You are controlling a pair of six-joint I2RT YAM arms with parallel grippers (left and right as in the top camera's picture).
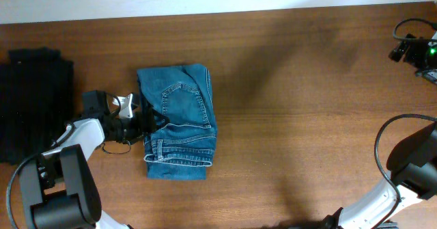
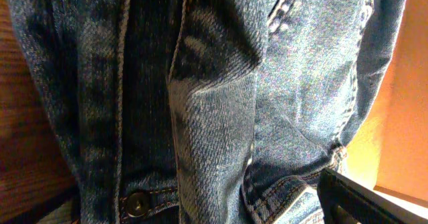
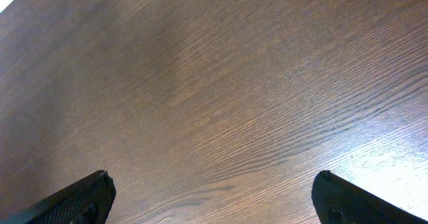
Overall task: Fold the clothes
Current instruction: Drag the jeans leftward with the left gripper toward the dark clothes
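The blue denim jeans (image 1: 179,123) lie folded into a compact rectangle left of the table's middle, with a back pocket and the waistband showing on top. My left gripper (image 1: 145,122) is at the bundle's left edge, pushed into the folds. In the left wrist view denim (image 2: 214,103) fills the frame, with a button (image 2: 137,202) and stitched seams. One black finger (image 2: 364,200) shows far to the right and the other is hidden under cloth. The jaws look open. My right gripper (image 3: 214,197) is open and empty above bare wood, far from the jeans.
A black folded garment pile (image 1: 34,102) lies at the far left edge. The brown wooden table (image 1: 307,119) stretches right of the jeans. The right arm's body (image 1: 413,164) and cable stand at the right edge, and its wrist (image 1: 413,50) is at the top right.
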